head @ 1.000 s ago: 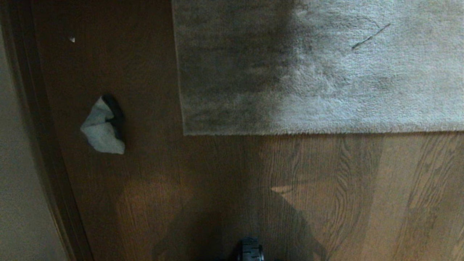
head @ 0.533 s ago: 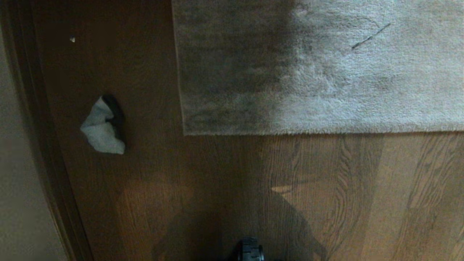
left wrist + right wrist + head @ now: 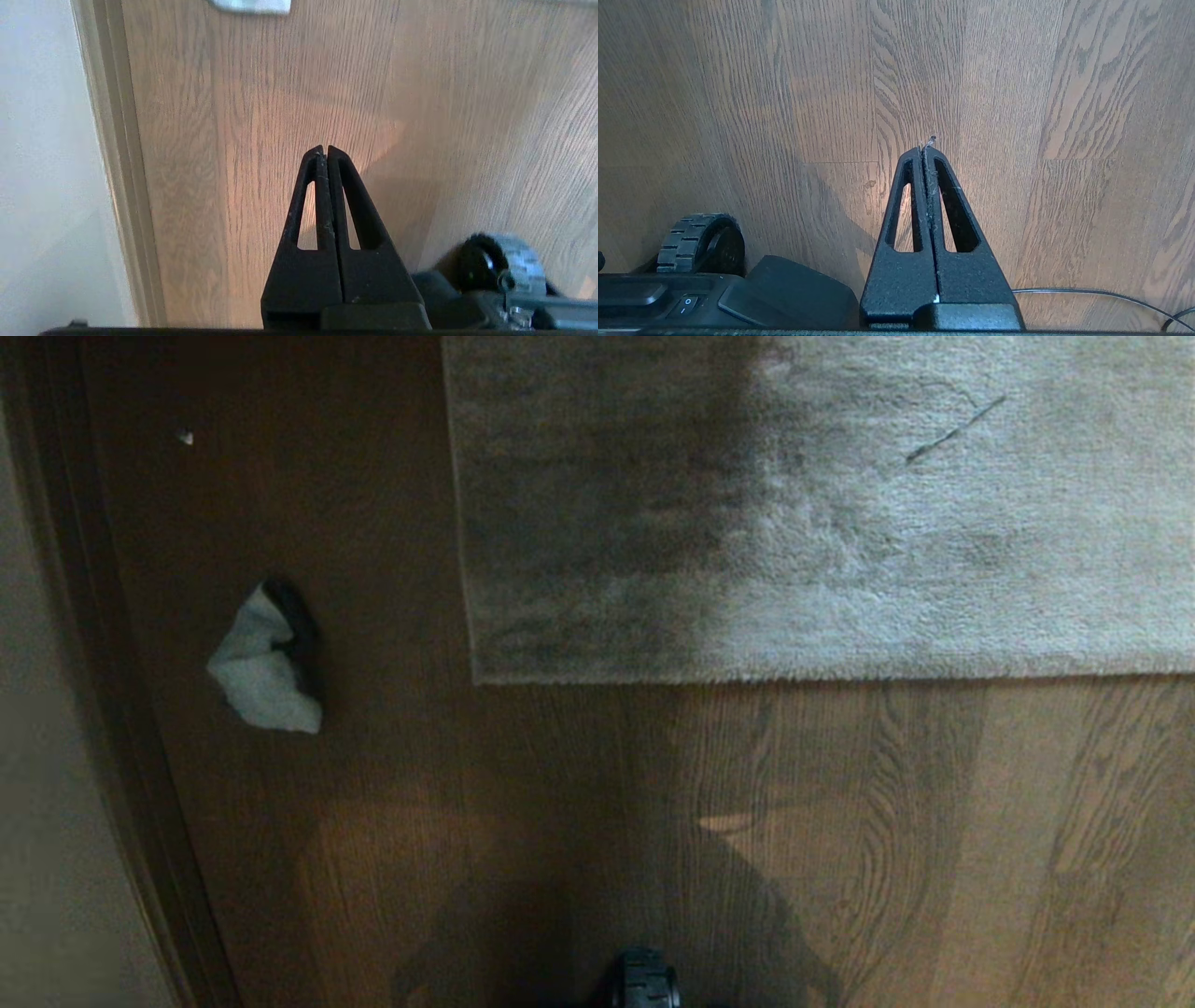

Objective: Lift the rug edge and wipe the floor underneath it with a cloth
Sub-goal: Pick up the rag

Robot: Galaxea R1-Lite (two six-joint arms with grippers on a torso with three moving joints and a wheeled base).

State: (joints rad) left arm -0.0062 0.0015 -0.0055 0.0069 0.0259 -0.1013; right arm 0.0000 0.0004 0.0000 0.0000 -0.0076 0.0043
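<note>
The cloth [image 3: 264, 670] lies crumpled on the floor [image 3: 840, 821], left of the flat rug edge [image 3: 747, 678]. Left hand [image 3: 323, 150] and right hand [image 3: 927, 150] hang pressed closed, empty, near the robot's wheels [image 3: 698, 242].

The rug [image 3: 822, 523] ran off the head view's top and right edges, so only one corner showed. The cloth [image 3: 250, 4] was cut by the left wrist view's edge (a pale sliver only). A tiny pale speck [image 3: 186, 437] on the floor [image 3: 560, 821] was too small to identify.
</note>
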